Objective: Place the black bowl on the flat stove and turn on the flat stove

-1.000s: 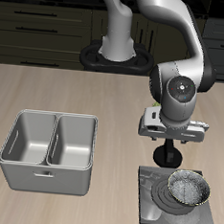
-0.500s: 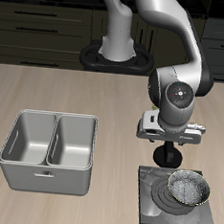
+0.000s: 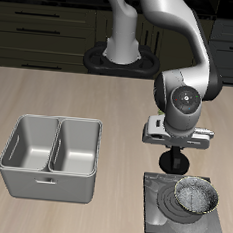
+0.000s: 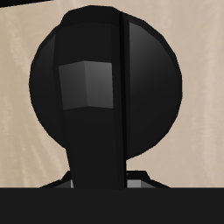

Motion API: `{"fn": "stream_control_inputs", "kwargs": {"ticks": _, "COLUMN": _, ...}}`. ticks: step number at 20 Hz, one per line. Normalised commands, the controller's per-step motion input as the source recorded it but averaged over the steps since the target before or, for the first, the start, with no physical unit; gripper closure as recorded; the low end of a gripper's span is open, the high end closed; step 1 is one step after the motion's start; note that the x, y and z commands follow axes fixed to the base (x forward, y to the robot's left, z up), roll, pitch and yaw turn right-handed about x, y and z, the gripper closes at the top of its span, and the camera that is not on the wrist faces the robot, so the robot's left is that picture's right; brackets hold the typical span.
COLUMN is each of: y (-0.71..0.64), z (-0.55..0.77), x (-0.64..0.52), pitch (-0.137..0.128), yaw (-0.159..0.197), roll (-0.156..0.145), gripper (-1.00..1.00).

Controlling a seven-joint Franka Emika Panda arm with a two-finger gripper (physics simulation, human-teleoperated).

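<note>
Black bowl (image 3: 194,197) — speckled grey-white inside, seated on the flat stove (image 3: 155,221), toward its edge rather than centred on the rings. Placement step judged complete. Knob (image 4: 103,87) — black, round, at the stove's back edge; the gripper (image 3: 172,164) sits directly over it, fingers straddling it, actual grip on it cannot be told. Step in hand: switching on. Next move calls for a firm pinch, then a turn. Grey two-compartment tray (image 3: 50,157) — well apart, uninvolved.

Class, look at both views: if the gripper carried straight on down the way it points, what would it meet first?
Most likely the stove's black knob, which fills the wrist view directly below the gripper. The black bowl sits off to one side on the flat stove. Depth is unclear; it may already touch.
</note>
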Motion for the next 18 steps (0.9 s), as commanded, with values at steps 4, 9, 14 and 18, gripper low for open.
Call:
{"fn": "stream_control_inputs", "kwargs": {"ticks": 4, "y": -0.04, "z": 0.04, "x": -0.05, "pitch": -0.012, "yaw": -0.002, "roll": 0.004, "gripper": 1.0}}
{"fn": "stream_control_inputs", "kwargs": {"ticks": 9, "y": -0.06, "z": 0.04, "x": 0.01, "pitch": -0.011, "yaw": 0.006, "roll": -0.002, "gripper": 1.0}}
{"fn": "stream_control_inputs", "kwargs": {"ticks": 14, "y": -0.1, "z": 0.03, "x": -0.01, "pitch": -0.016, "yaw": 0.028, "roll": -0.004, "gripper": 1.0}}
{"fn": "stream_control_inputs", "kwargs": {"ticks": 18, "y": -0.29, "z": 0.11, "x": -0.02, "pitch": -0.029, "yaw": 0.042, "roll": -0.042, "gripper": 1.0}}
